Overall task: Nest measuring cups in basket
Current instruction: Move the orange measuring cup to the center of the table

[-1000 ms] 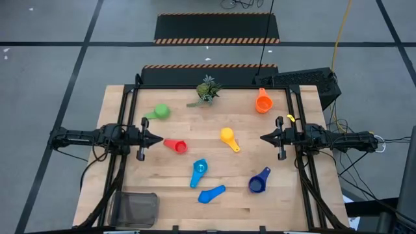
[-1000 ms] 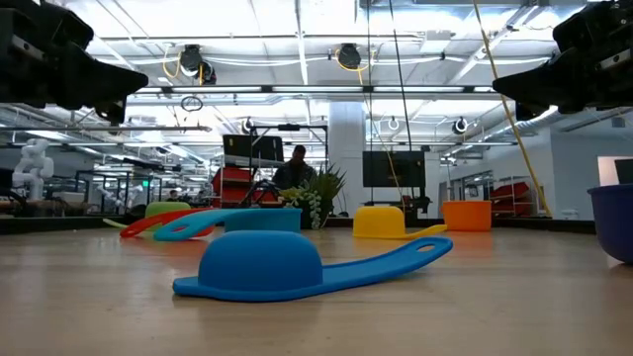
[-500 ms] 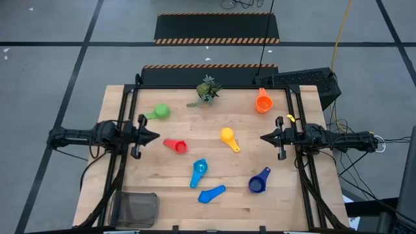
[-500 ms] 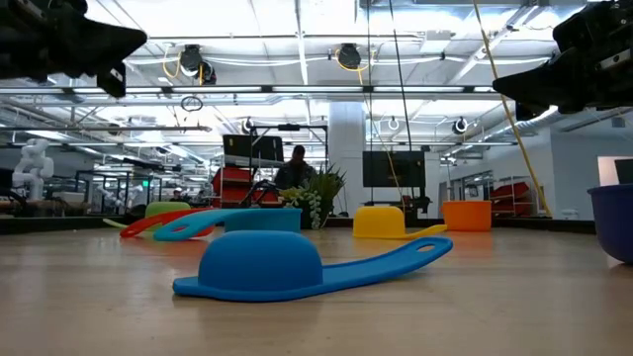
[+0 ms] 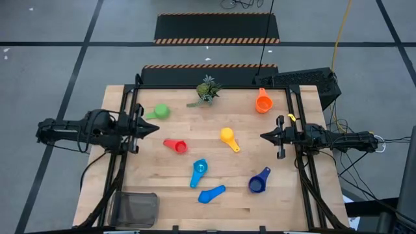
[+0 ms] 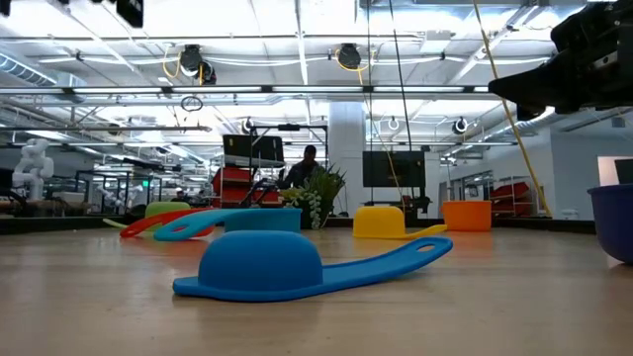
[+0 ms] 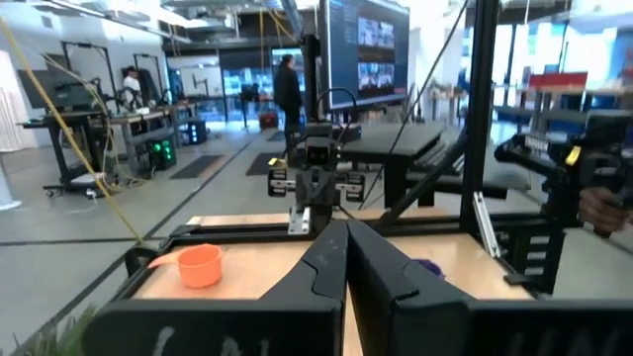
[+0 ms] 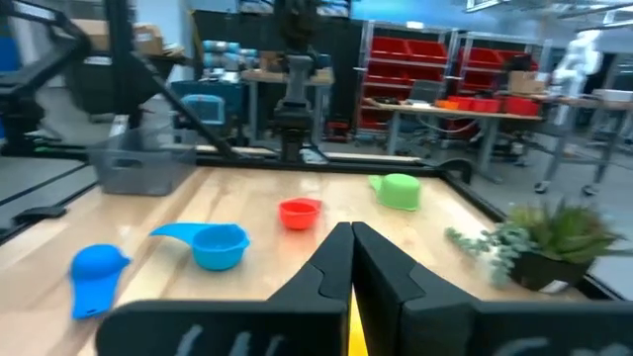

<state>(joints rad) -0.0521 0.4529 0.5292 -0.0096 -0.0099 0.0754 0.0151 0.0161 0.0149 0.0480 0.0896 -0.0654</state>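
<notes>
The pale wooden plank tabletop [image 5: 221, 195] carries seven plastic measuring cups: green [image 5: 158, 112] at ten o'clock, orange [image 5: 262, 102] at one, red [image 5: 176, 145] and yellow [image 5: 228, 137] near centre, and light blue [image 5: 198, 171], blue [image 5: 211, 194] and dark blue [image 5: 259, 181] toward six. A small green leafy plant [image 5: 207, 90] stands at twelve, and a dark grey see-through plastic basket [image 5: 135, 208] at seven.

No legible text, label, brand, number or sign in any view. Monitor [image 7: 361, 49] behind the table, left wrist view: lit panels, content too small to read. Floor mats [image 5: 218, 28] beyond the table, high view: orange-and-black hazard striping only, no lettering. Red bins [image 8: 427, 61] on shelving, right wrist view: no readable markings.
</notes>
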